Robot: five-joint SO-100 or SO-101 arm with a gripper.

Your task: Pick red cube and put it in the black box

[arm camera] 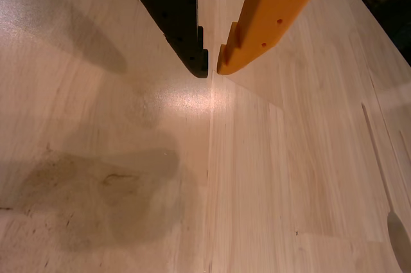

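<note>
Wrist view, reading left to right. Far left there's pale wooden counter [96, 125], and a soft grey shadow [70, 29] slants across its upper left corner. Lower down on that side sits a dark smudgy stain [96, 193] on the wood, brownish, with a few thin scratch-like marks in it and a faint shadow over its top edge.

Moving in toward the middle, the black finger [170, 13] comes down from the top edge, its inner side stepped like a little staircase, tapering to a point. A bright patch of glare [186, 99] lies on the counter just below the tips, and a straight seam [209, 170] between boards runs from there down to the bottom edge.

Right beside the black one is the orange finger [276, 16], angling in from the upper right, with a few small holes along its face. The hand [212, 67] has its two tips nearly together, just a thin sliver of counter showing between them, and there's nothing between them. The tips sit close above the wood; whether they touch it, I can't tell.

Further right, more pale boards with long grain lines, then a dark area [385, 3] beyond the counter's edge in the top right corner. At the bottom right edge there's a grey rounded shape [401, 241], too cut off to identify.
</note>
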